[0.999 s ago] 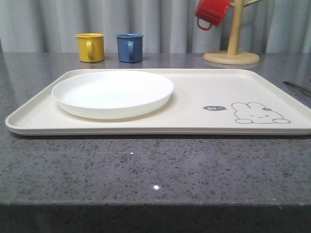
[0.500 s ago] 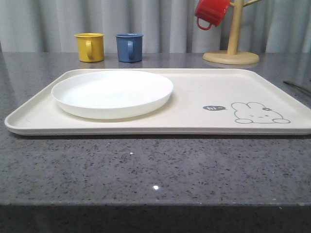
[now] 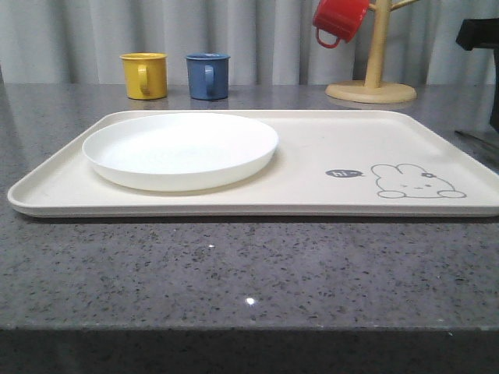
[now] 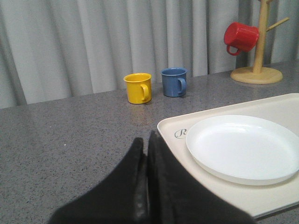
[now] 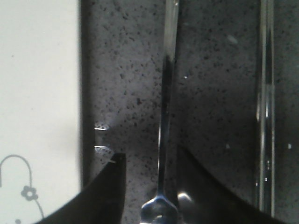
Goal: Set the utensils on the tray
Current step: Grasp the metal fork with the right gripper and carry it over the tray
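The cream tray [image 3: 312,156] lies across the middle of the table, and the white plate [image 3: 180,149] rests on its left half. My right gripper [image 5: 150,156] hangs open over the counter just right of the tray [image 5: 37,70]. The spoon [image 5: 166,93] lies on the counter with its handle running between the two fingers, touching neither. A pair of flat steel chopsticks [image 5: 265,93] lies parallel beyond the spoon. My left gripper [image 4: 145,142] is shut and empty, above the counter by the tray's [image 4: 170,128] left corner, near the plate [image 4: 243,147].
At the back stand a yellow mug [image 3: 145,75] and a blue mug [image 3: 208,75]. A red mug [image 3: 340,20] hangs on the wooden stand [image 3: 372,89] at the back right. Part of my right arm [image 3: 479,31] is at the right edge, above a steel utensil tip [image 3: 474,138].
A dark part of my right arm has come into the front view at the upper right edge. The tray and plate stay put.
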You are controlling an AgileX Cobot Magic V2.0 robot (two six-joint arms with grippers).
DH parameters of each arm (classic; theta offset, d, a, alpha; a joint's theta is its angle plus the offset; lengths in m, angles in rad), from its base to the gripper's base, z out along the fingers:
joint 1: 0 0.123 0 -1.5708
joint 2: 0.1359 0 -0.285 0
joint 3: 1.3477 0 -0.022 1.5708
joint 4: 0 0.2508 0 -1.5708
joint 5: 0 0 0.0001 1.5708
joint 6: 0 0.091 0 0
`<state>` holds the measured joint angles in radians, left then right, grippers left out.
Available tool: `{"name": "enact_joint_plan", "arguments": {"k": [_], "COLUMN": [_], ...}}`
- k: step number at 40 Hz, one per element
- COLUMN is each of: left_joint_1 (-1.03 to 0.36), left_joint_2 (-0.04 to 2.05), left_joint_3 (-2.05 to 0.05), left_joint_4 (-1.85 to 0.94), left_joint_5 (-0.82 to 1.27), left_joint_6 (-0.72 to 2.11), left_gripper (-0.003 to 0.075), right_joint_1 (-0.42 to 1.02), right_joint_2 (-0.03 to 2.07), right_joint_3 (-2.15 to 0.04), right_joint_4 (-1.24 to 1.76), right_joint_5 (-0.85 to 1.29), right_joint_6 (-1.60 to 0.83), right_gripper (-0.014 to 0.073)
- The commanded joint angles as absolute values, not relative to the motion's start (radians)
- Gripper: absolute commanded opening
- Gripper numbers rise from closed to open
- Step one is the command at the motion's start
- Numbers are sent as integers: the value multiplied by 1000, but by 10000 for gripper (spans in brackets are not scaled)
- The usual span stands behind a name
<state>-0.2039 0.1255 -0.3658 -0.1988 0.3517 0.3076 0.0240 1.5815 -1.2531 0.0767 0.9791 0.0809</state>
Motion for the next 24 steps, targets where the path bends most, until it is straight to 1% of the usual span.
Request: {"name": "enact_joint_plan", "arguments": {"k": [1,15,18,21,24], "left_joint_1": [-205,-205,-205,-205,-205], "left_joint_2": [136,136,136,136,136], "left_joint_3": [-393,-393,-393,-393,-393], "left_joint_4": [-214,-214,-214,-214,-214], "left_joint_5": [270,270,270,270,270], "left_joint_6": [299,299,299,299,299], "left_gripper": [-18,-18,-18,-18,-18], "right_joint_1": [20,20,20,20,20], "right_joint_2": [1569,1630,1637,1637,1633], "right_joint_3": [-1288,-1288,-1288,-1288,-1288], "right_joint_4": [63,25,26,26,26], "right_joint_5": [930,932,934,935,936], "right_joint_6": [83,83,83,83,83], "right_gripper": [321,315,282,207,113]}}
